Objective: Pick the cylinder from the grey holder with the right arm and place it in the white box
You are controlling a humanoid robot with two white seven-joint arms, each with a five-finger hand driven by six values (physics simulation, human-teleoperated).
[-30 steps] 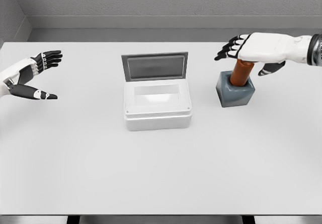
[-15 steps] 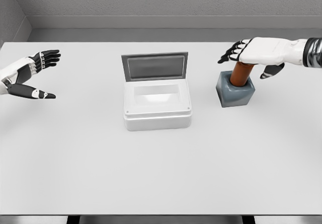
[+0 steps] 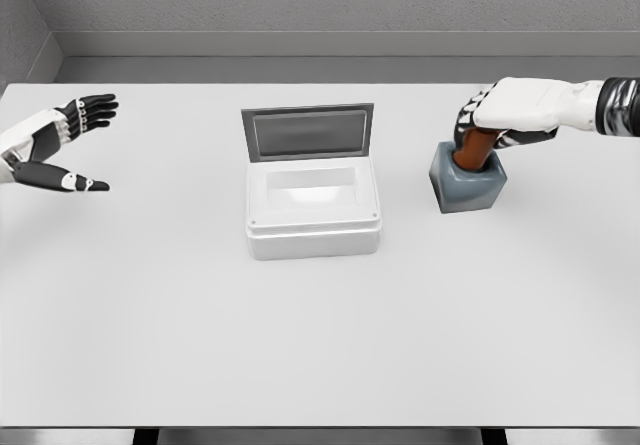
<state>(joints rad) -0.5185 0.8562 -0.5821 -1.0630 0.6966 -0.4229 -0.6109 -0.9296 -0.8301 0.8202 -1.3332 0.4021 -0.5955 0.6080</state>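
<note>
My right hand (image 3: 500,117) is curled around the cylinder (image 3: 474,150), seated in the grey holder (image 3: 467,187). Grasp step. Next: lift straight up, then carry to the white box (image 3: 313,208).

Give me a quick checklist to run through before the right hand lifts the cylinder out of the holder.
1. Right hand closed around the cylinder: ok, the fingers are curled over its top end.
2. Cylinder seated in the grey holder: ok, it stands in the holder, tilted slightly.
3. Firmness of the grip: cannot tell, the contact is hidden under the palm.
4. White box ready to receive: ok, its lid stands open at the back and nothing shows inside.
5. Path from holder to box: ok, only bare table shows between them.
6. Left hand out of the way: ok, it is open at the far left edge.
</note>
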